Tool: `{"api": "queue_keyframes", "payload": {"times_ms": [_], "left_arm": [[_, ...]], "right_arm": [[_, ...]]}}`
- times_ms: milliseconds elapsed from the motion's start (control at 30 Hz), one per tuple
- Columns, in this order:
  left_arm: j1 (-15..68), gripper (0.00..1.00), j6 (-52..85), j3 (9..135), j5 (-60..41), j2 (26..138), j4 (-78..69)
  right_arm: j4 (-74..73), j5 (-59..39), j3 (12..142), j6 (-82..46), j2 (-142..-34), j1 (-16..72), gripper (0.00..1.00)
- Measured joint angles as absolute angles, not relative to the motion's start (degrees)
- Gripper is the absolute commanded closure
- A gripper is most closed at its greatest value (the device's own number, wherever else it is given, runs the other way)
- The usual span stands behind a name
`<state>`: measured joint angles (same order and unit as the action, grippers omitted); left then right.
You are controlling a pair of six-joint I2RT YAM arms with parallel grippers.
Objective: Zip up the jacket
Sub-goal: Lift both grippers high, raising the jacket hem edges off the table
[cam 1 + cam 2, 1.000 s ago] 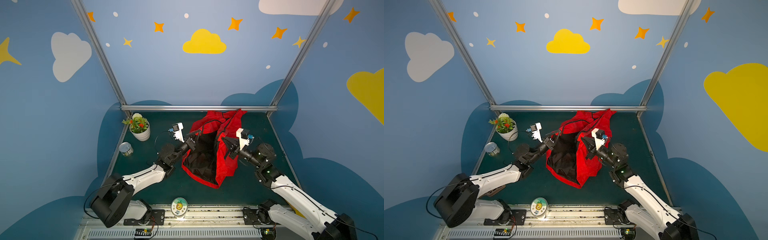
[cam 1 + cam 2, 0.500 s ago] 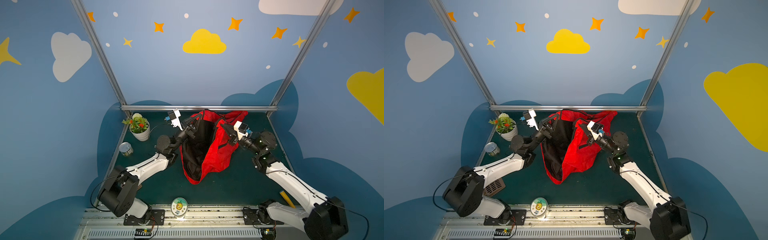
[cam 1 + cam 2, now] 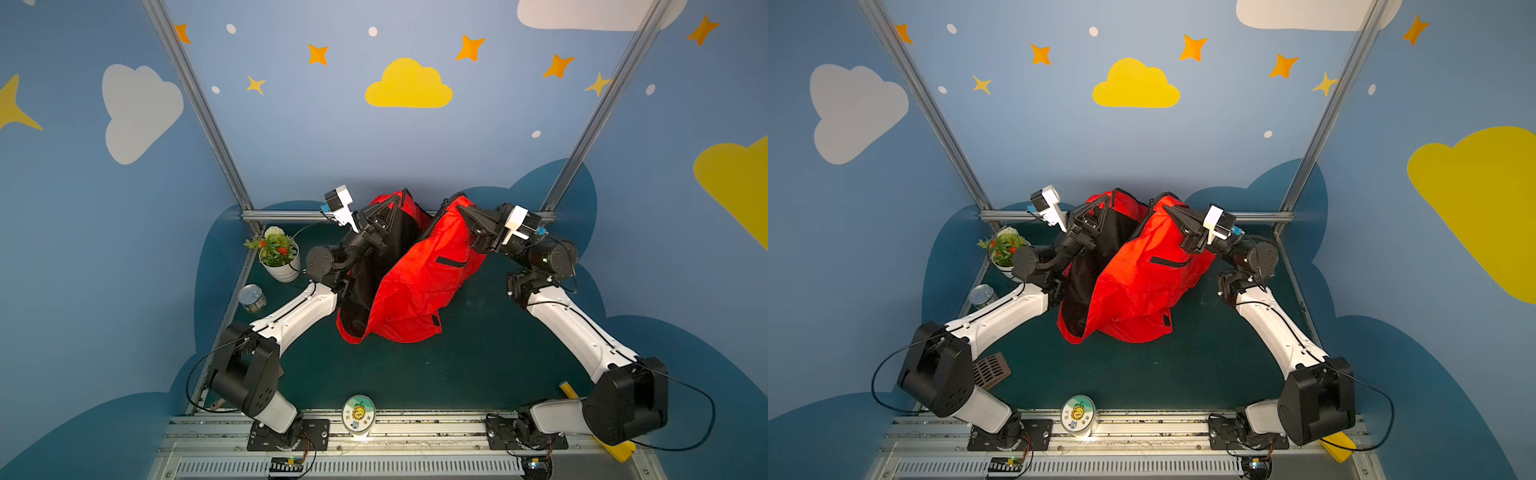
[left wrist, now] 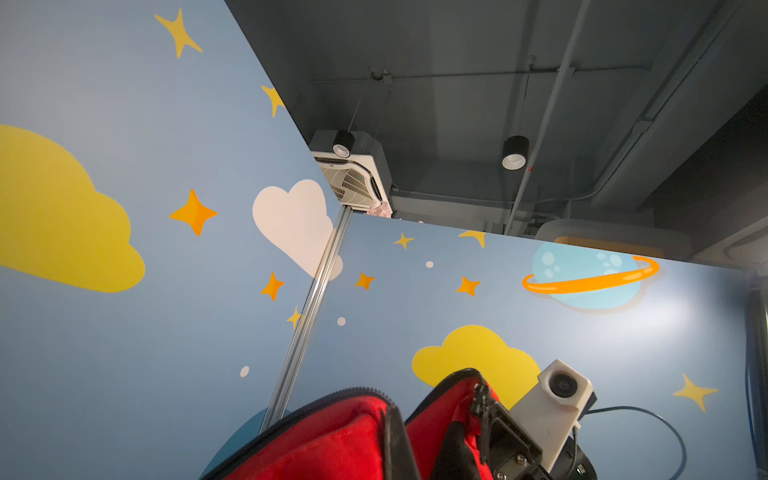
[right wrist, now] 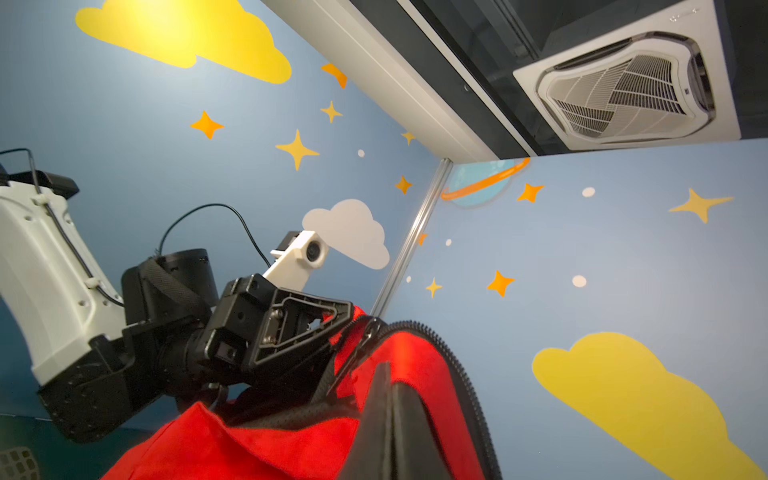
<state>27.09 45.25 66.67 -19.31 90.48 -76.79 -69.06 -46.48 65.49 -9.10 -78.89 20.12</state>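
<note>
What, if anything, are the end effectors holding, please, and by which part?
Both hold the jacket: the left end effector is shut on the upper edge of its black-lined side, the right end effector on its red side's upper edge.

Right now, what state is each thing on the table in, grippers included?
jacket, unzipped, hanging open from both grippers, black lining showing
left gripper, shut on the jacket's zipper edge
right gripper, shut on the jacket's other zipper edge
can, upright
flower pot, upright
</note>
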Motion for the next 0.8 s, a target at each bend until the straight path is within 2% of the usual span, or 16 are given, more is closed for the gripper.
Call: {"api": "queue_keyframes", "payload": {"times_ms": [267, 800], "left_arm": [[27.18, 0.97, 46.37, 72.53, -22.13, 91.88, -76.79], [31.22, 0.97, 46.68, 76.44, -27.9, 92.07, -77.01]], "right_arm": [[-64.69, -49.12, 65.45, -7.44, -77.62, 22.46, 1.0], [-62.87, -52.71, 65.47, -7.94, -77.58, 23.18, 1.0]]}}
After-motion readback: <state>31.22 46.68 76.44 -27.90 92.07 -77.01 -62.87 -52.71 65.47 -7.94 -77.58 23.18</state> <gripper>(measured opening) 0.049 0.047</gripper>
